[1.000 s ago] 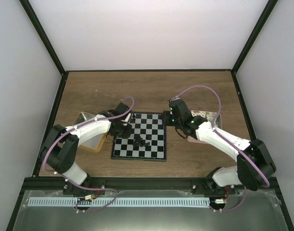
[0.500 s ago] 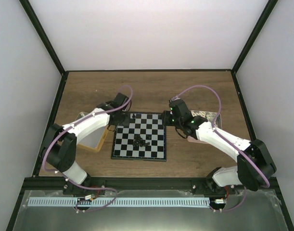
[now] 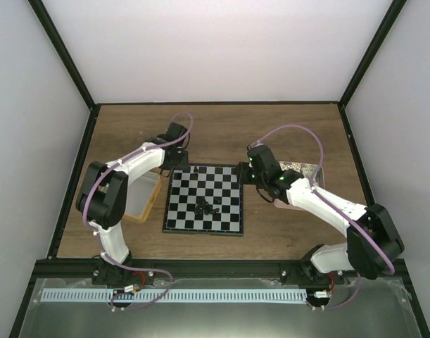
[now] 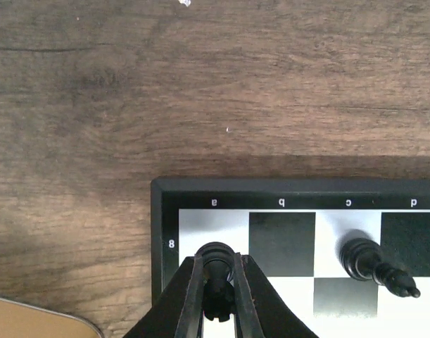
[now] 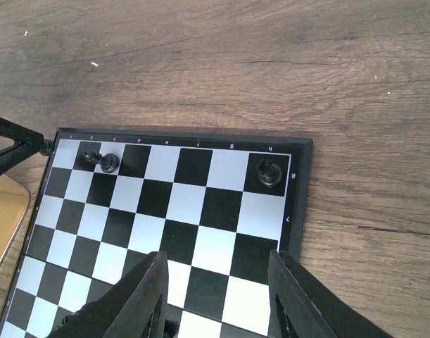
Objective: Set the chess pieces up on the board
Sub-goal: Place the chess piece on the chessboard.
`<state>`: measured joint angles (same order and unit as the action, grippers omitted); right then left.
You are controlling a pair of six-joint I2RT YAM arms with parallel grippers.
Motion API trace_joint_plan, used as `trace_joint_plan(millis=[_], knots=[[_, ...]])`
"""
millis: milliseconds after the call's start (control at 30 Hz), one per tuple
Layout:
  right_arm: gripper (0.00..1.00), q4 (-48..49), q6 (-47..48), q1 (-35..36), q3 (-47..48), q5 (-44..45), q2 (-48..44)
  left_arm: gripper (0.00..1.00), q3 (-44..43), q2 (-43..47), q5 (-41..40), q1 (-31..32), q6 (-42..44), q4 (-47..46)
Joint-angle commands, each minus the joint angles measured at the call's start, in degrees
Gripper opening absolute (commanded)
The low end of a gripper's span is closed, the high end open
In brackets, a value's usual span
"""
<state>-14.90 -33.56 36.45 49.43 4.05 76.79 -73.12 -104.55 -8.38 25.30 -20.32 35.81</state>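
Note:
The board [image 3: 226,187] lies mid-table, with several black chess pieces [image 3: 207,206] heaped near its middle. My left gripper [image 4: 217,264] is shut on one black piece [image 4: 217,255] over the far-left corner square; the top view shows this left gripper [image 3: 175,162] at that corner. Another piece [image 4: 373,264] stands upright two squares along the back row, and that piece [image 5: 105,162] also shows in the right wrist view. One piece [image 5: 269,171] stands on the far-right corner square. My right gripper [image 5: 216,264] hangs open and empty over the board's right side.
A yellow-rimmed tray [image 3: 146,204] sits against the board's left edge, under the left arm. A pinkish tray [image 3: 304,171] lies right of the board, behind the right arm. Bare wood stretches beyond the board's far edge.
My left arm has swung from beside the board's left edge up to its far-left corner, jaws closing tighter on the piece. The right arm has not moved.

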Motion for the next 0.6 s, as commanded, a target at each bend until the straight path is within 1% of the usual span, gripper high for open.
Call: trace_joint_plan(millis=[0,267,433,500,567], knots=[[0.41,0.8,-0.1,-0.5,-0.1,-0.4,-0.8,0.11,-1.9,-1.7,2.1,-0.7,2.1,0.5],[0.41,1.5,0.1,-0.5,-0.3,-1.2,-0.7,0.10,-1.9,-3.8,4.0,-1.2,3.4,1.2],[0.41,1.5,0.2,-0.5,-0.5,-1.2,-0.7,0.11,-1.8,-3.9,2.3,-1.1,3.7,1.7],[0.41,1.5,0.2,-0.5,-0.5,-1.2,-0.6,0.14,-2.1,-4.0,2.5,-1.1,4.0,1.9],[0.41,1.6,0.4,-0.5,-0.3,-1.2,-0.6,0.21,-2.3,-3.8,2.6,-1.2,4.1,2.1]])
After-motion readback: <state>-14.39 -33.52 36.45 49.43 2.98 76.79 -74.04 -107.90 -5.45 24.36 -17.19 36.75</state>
